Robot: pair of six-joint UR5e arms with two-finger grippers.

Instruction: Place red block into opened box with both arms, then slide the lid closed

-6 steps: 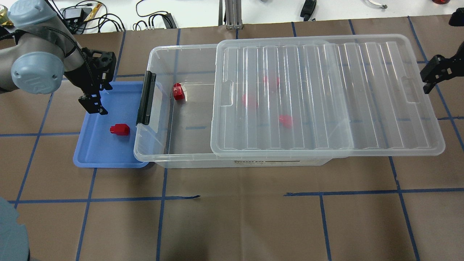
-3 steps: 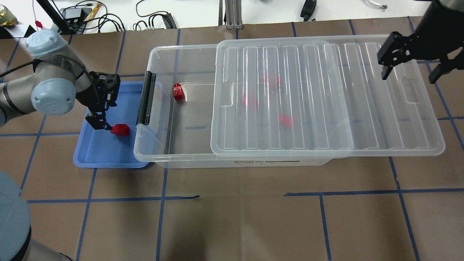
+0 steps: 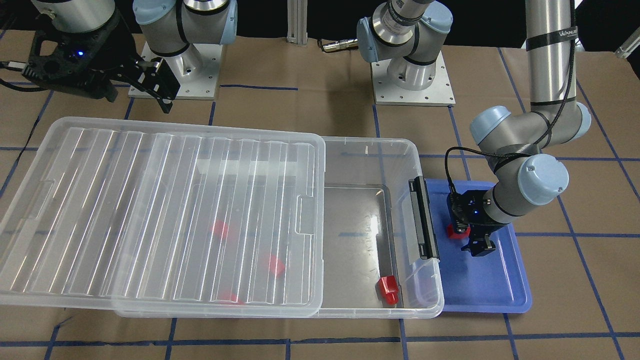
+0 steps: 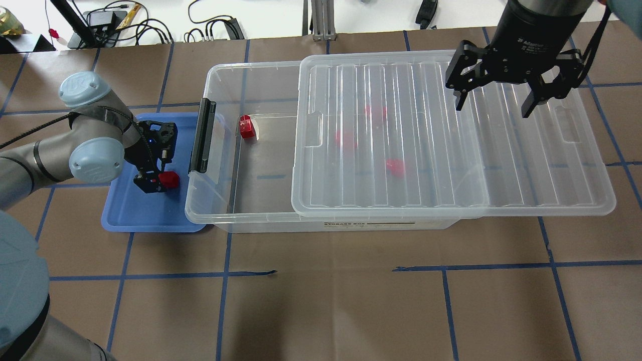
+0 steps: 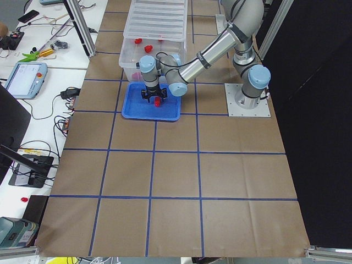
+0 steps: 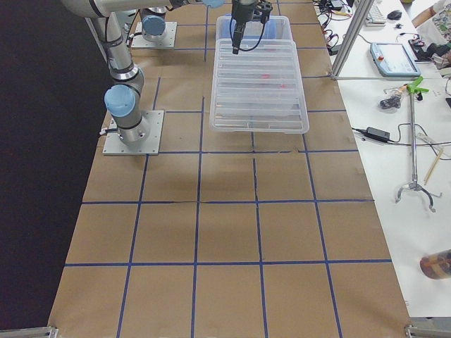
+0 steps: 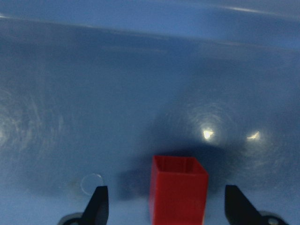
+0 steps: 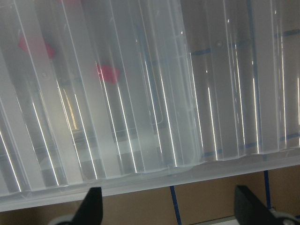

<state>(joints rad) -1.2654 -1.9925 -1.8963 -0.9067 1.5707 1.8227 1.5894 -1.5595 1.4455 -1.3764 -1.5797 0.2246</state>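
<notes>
A red block (image 4: 169,179) lies on the blue tray (image 4: 131,213), left of the box. My left gripper (image 4: 158,183) is down on the tray, open, one finger on each side of that block (image 7: 178,193). The clear box (image 4: 220,80) stands open at its left end, where its black latch bar (image 4: 201,136) sits. The ridged lid (image 4: 451,135) covers the rest and overhangs to the right. One red block (image 4: 246,126) lies in the open part, and three more show blurred under the lid. My right gripper (image 4: 494,103) hangs open above the lid's far right part, holding nothing.
Blue tape lines cross the brown paper on the table (image 4: 326,301). Cables and tools lie on the white strip (image 4: 150,25) beyond the far edge. The two arm bases (image 3: 412,80) stand in front of the box.
My left gripper has moved down and towards the box, and now straddles the tray's red block. My right gripper has swung in from the right edge to over the lid.
</notes>
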